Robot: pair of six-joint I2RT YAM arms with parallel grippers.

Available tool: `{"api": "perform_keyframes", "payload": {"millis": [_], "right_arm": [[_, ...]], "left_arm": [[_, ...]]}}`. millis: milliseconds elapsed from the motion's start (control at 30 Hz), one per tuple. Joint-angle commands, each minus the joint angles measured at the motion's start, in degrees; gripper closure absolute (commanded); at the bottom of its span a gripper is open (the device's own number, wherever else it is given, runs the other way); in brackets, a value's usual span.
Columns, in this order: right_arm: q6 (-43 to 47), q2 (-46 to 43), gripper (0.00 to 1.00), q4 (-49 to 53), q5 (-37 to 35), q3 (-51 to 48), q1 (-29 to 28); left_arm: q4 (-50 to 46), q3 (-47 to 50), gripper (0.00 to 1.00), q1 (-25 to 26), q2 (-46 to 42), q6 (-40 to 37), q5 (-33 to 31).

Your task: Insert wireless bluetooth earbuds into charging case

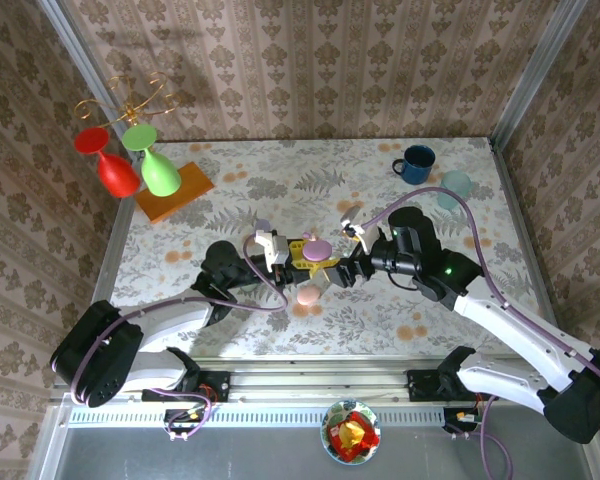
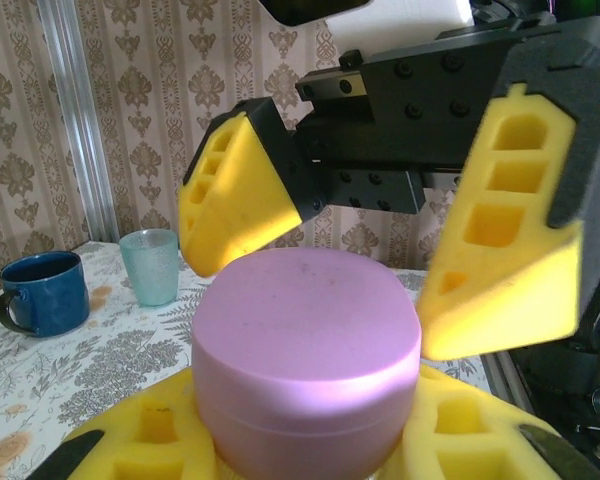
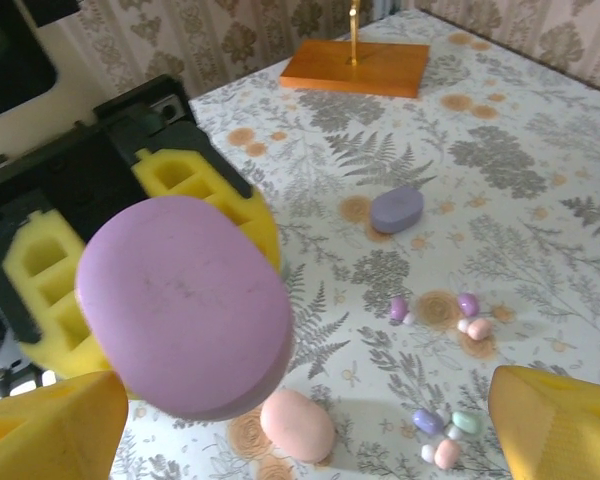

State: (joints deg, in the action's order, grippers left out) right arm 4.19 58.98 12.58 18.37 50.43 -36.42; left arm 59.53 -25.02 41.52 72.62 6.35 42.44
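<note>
The left pincer (image 1: 313,258) is clenching the lilac case (image 2: 305,350) at frame centre, lid facing up, long axis lying left-to-right. The right pincer (image 2: 325,290) is hovering released, arm reaching in, fingers straddling the case. The earbuds (image 3: 445,435) are lying on the bench (image 3: 540,180), lower right.

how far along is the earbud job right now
Done: nothing seated yet; the earbuds lie loose on the table. In hand: the left gripper clamps the closed lilac case, and the right gripper stands open on either side of it. Left: open the case, pick up buds, seat them.
</note>
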Motion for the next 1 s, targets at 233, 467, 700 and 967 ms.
{"api": "perform_keyframes", "payload": {"millis": [233,467,700,967], "right_arm": [[-1.3,-2.2,0.07,-5.4,-8.6,1.0,-0.2],[-1.5,-1.5,0.08,-4.7,-9.3,1.6,-0.1],[-6.4,-0.3,0.09,-4.8,-9.9,3.7,0.4],[-2.9,-3.4,0.07,-1.7,-4.9,3.6,0.6]], "left_arm": [[0.9,-0.4,0.74,0.0,0.0,-1.2,2.7],[2.4,-1.2,0.74,0.0,1.4,-0.4,4.0],[3.2,-1.8,0.74,0.0,2.0,0.6,5.7],[6.3,-1.0,0.74,0.0,1.9,2.2,4.9]]}}
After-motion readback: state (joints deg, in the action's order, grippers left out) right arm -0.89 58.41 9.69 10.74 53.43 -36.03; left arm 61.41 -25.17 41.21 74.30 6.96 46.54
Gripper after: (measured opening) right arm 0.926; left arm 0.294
